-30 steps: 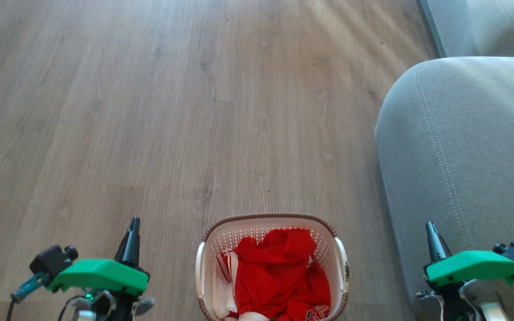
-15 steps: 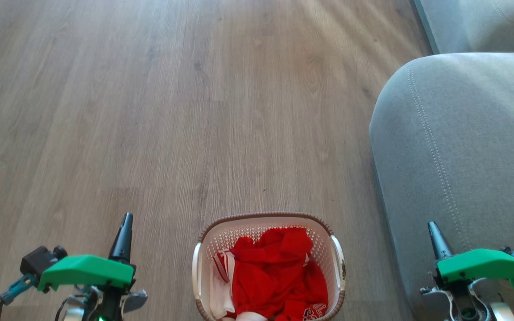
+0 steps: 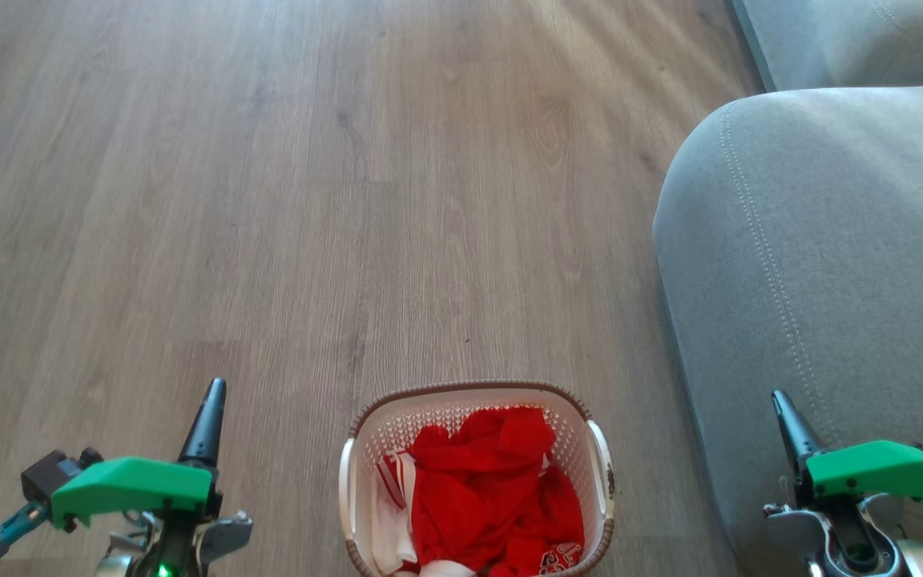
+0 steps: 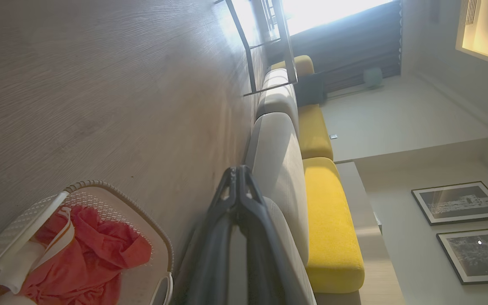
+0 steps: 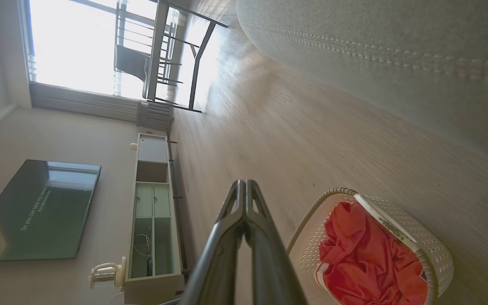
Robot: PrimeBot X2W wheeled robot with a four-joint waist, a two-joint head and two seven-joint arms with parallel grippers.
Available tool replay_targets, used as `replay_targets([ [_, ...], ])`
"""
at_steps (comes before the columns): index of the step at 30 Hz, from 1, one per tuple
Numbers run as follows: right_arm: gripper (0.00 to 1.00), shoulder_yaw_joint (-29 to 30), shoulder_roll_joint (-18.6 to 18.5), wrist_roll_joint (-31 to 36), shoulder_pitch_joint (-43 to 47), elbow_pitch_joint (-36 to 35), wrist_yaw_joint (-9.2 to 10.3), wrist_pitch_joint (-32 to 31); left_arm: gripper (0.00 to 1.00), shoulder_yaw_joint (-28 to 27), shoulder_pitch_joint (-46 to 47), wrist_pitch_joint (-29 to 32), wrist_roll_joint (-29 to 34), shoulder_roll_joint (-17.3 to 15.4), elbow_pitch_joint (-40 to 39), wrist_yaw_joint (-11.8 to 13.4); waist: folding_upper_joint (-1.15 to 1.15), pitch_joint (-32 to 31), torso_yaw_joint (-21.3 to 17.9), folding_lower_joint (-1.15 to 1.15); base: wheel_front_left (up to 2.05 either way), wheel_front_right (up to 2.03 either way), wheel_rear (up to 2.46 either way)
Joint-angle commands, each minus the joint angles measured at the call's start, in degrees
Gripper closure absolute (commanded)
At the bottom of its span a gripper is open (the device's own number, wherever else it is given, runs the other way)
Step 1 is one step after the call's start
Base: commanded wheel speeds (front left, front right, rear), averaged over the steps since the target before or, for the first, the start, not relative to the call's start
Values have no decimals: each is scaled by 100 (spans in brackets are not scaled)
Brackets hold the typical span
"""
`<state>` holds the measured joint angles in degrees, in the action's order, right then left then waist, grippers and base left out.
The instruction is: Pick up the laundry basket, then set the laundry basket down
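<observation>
Black fingers of the left end effector are pressed together tip to tip with nothing between them, pointing forward low over the floor. A green cover sits just behind them. The right end effector is the same: fingers together, empty, green-capped. From the head view its tip lies over the side of the grey sofa; can't tell if it touches. The laundry basket stands upright on the wood floor between the two end effectors, well apart from both and near the sofa's base. It has a brown braided rim, perforated white walls and a white handle on each side. Its near end is cut off by the head view's bottom edge. Red clothes are heaped inside, with some white fabric at the left. Further out: yellow cushions along the sofa, framed pictures on the wall, a dark TV, a pale cabinet, a bright window.
</observation>
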<state>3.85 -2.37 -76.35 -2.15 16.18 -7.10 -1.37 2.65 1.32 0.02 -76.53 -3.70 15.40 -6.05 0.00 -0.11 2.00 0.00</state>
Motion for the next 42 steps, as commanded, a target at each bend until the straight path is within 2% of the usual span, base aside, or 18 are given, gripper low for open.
replay_targets([
  [1,100,-46,-91,-130,-311,-204,-31,-39,100,-237,359,48,-131,-85,-166,-53,0,1,-6,0,0,0,0],
  [26,100,207,-93,-1601,-397,-218,-38,-460,100,-702,468,474,-1709,-68,-145,-142,0,28,-197,0,0,0,0],
  [42,100,223,-85,-1617,-399,-218,-39,-477,100,-744,472,508,-1708,-43,-143,-144,0,29,-200,0,0,0,0],
])
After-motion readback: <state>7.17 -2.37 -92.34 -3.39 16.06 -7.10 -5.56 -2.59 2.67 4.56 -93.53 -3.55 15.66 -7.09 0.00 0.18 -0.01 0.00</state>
